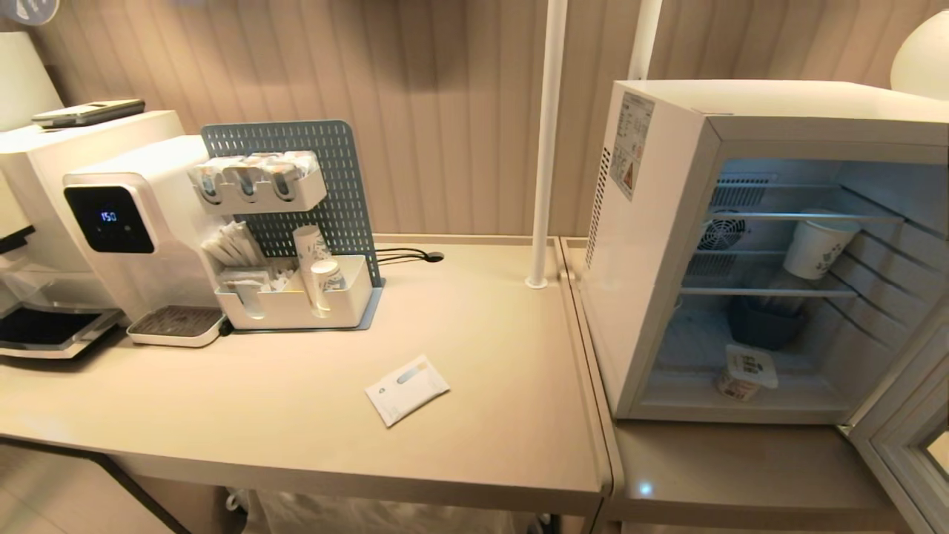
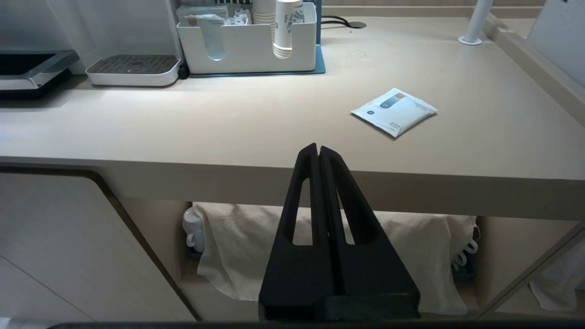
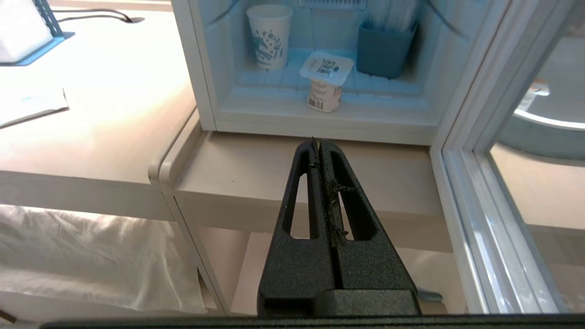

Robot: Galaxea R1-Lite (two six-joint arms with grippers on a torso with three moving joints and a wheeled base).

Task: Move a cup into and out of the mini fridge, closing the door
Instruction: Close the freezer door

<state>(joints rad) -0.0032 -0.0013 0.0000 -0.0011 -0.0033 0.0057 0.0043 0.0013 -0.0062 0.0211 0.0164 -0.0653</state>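
The white mini fridge (image 1: 652, 245) stands on the right counter with its door (image 1: 908, 437) swung wide open at the right. On the fridge floor near the front stands the cup (image 1: 744, 373), a short printed tub with a flat white foil lid (image 3: 325, 68); the right wrist view shows this cup (image 3: 323, 93) straight ahead. My right gripper (image 3: 316, 142) is shut and empty, held low before the counter edge, well short of the cup. My left gripper (image 2: 317, 148) is shut and empty in front of the left counter's edge. Neither arm shows in the head view.
A taller paper cup (image 1: 818, 247) and a dark blue bin (image 1: 765, 322) sit inside the fridge. A white sachet (image 1: 406, 389) lies on the left counter. A water dispenser (image 1: 130, 222), a pegboard organiser (image 1: 296, 245) and a white pole (image 1: 547, 141) stand behind.
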